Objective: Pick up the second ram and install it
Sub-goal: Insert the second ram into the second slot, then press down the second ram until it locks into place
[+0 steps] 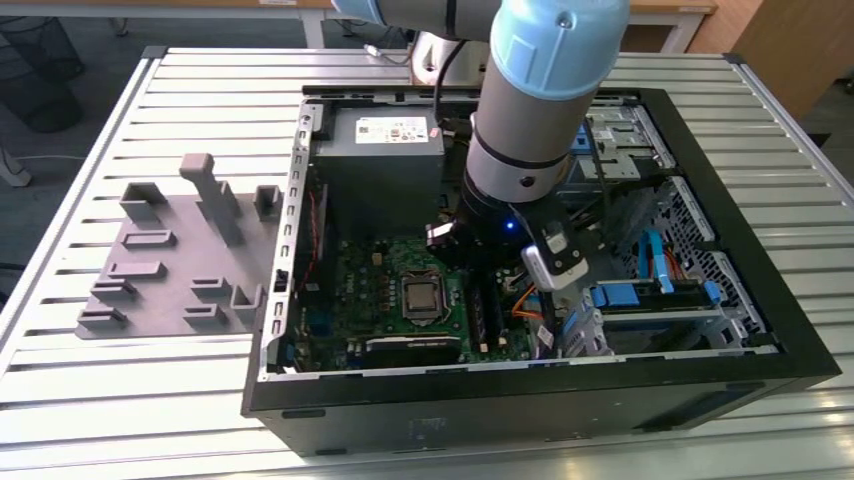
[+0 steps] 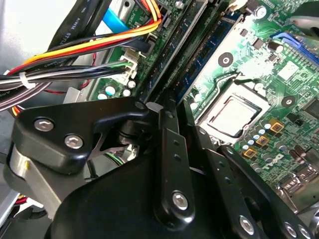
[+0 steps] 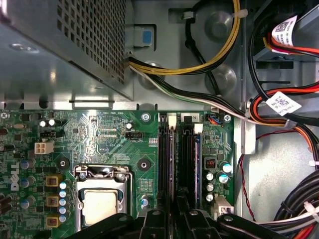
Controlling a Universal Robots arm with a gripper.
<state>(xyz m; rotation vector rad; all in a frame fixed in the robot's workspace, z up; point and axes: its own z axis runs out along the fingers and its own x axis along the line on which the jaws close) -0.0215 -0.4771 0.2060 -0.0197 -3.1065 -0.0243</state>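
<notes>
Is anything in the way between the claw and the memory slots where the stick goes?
Nothing visible. The claw hangs right over the black memory slots, and the cables pass beyond their end, not across them.

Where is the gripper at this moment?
In the first wrist view, the gripper sits inside the open computer case, over the motherboard's black memory slots, beside the processor socket.

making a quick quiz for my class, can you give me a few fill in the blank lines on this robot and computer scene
1. The robot arm reaches down into an open computer ____.
2. The square silver processor sits on a circuit board coloured ____.
3. In the first wrist view, the gripper is over the long black memory ____.
4. In the exterior view, the grey plastic fixture lies outside the computer, on that view's ____.

Missing words: case; green; slots; left
</notes>
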